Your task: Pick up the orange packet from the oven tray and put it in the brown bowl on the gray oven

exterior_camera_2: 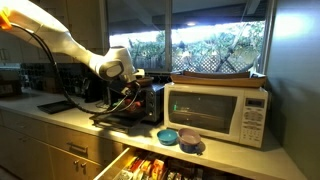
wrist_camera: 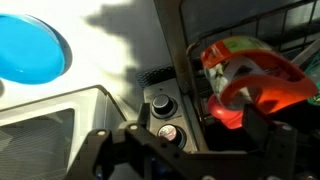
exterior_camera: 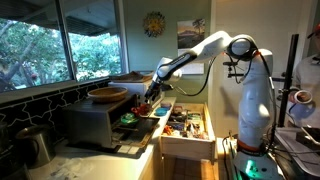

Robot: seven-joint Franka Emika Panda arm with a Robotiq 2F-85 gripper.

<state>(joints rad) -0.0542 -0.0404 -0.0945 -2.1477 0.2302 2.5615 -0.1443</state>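
Observation:
In an exterior view the gray oven (exterior_camera: 92, 124) carries the brown bowl (exterior_camera: 108, 94) on its top. The dark oven tray (exterior_camera: 140, 121) sticks out in front with small items on it. My gripper (exterior_camera: 150, 98) hangs just above the tray. In the wrist view the orange packet (wrist_camera: 262, 82), orange-red with a green and white patch, lies close by the right finger. My gripper (wrist_camera: 183, 142) has its fingers spread wide, open, with nothing clamped. The oven (wrist_camera: 160, 104) shows its knobs between the fingers. In another exterior view my gripper (exterior_camera_2: 125, 90) is over the tray (exterior_camera_2: 118, 118).
A green item (exterior_camera: 128, 118) lies on the tray. A white microwave (exterior_camera_2: 220, 110) with a flat brown board (exterior_camera_2: 215, 78) on top stands beside the oven. A blue bowl and a purple bowl sit on the counter, one in the wrist view (wrist_camera: 25, 50). An open drawer (exterior_camera: 185, 125) holds several items.

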